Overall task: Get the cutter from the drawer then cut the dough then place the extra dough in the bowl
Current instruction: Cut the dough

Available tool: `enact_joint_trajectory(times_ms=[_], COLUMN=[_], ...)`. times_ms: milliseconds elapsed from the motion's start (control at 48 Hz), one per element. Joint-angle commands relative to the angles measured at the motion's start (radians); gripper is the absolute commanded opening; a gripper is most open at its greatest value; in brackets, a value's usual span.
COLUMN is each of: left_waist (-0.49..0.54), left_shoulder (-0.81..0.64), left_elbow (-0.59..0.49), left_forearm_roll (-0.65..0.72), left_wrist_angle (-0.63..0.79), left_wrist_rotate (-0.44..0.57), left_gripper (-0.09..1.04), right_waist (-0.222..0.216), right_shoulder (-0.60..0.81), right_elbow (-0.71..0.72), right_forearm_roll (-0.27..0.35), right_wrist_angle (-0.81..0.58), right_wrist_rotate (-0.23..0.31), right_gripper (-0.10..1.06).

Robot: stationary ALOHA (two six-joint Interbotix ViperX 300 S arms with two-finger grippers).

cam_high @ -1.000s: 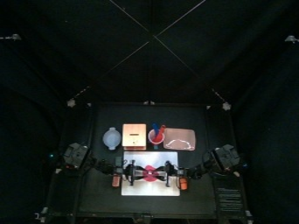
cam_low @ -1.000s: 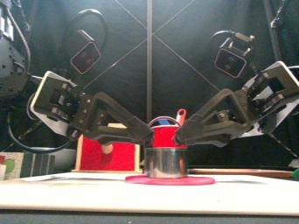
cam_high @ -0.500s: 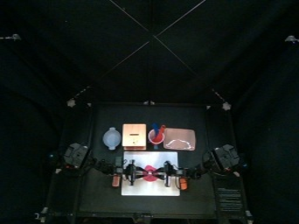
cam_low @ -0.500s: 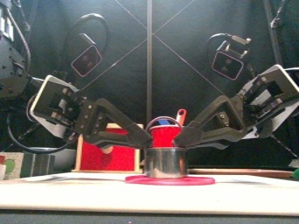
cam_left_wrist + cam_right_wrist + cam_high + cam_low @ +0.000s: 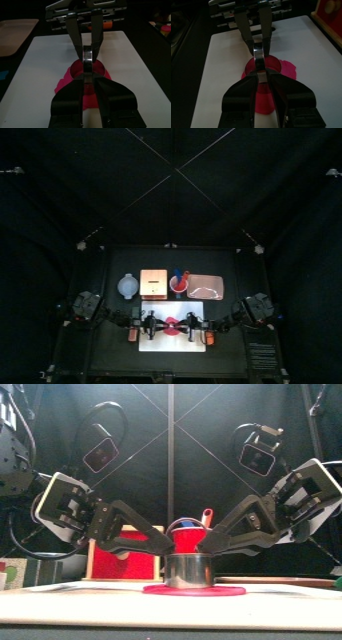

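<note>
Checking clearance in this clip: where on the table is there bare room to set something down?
Free: the front strip of the white cutting board, between the dough and its near edge. Crowded: the board's middle, where the left gripper and right gripper meet on the cutter, and the back row of bowl, wooden box, red cup and pink tray.

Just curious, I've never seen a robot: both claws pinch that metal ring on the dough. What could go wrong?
The left gripper and right gripper pinch the cutter by its arched handle from opposite sides; uneven pressure could tilt it and leave the dough only partly cut. On lifting, the dough might stick inside the cutter and come off the board.
</note>
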Motion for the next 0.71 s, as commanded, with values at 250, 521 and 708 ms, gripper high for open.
enact_joint_trajectory(times_ms=[250,521,708], left_waist=[-0.002,-0.002,-0.002], left_shoulder=[-0.018,-0.02,-0.021], left_elbow=[-0.008,-0.011,-0.012], left_forearm_roll=[-0.002,-0.002,-0.002], left_wrist_angle=[0.025,0.067,0.117], left_wrist_rotate=[0.003,0.008,0.003], left_gripper=[0.52,0.52,0.52], right_waist=[-0.005,-0.006,-0.008], right_shoulder=[-0.021,-0.021,-0.021], right_elbow=[-0.012,-0.014,-0.012], right_forearm_roll=[0.005,0.005,0.018], right_wrist_angle=[0.012,0.043,0.097], right_wrist_rotate=[-0.002,0.0,0.002], right_gripper=[0.47,0.45,0.44])
